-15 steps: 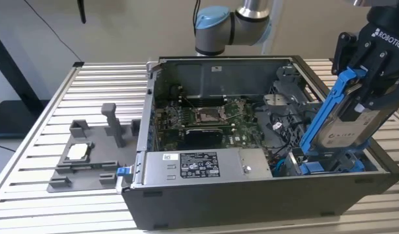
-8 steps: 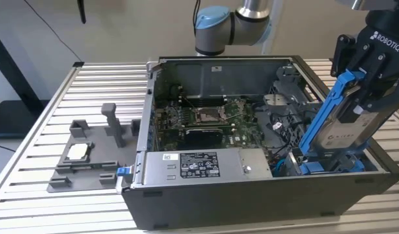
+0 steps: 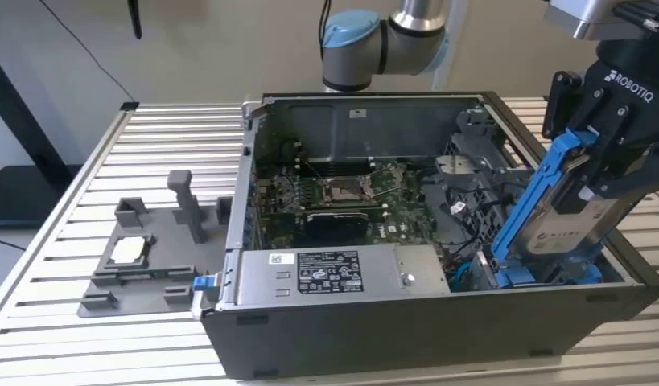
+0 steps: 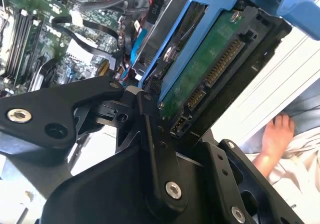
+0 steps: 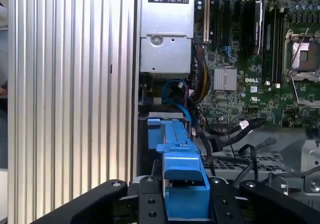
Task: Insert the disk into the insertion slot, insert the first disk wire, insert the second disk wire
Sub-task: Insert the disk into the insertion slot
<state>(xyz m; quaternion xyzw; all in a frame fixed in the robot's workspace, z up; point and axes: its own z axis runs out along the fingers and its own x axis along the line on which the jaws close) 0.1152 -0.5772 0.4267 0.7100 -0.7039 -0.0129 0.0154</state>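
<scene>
Blue-framed silver-grey rectangular disk (image 3: 560,229), one: my black pincer (image 3: 606,177) clamps its upper end, tilted, I judge, to feed its lower edge into the grey sheet-metal insertion slot (image 3: 522,280) just below.

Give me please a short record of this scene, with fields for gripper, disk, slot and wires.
gripper: shut on the disk
disk pose: tilted, lower end at the insertion slot, most of it above the computer case
disk connectors: bare, no wire plugged in
wires: black wires lie loose inside the case
</scene>
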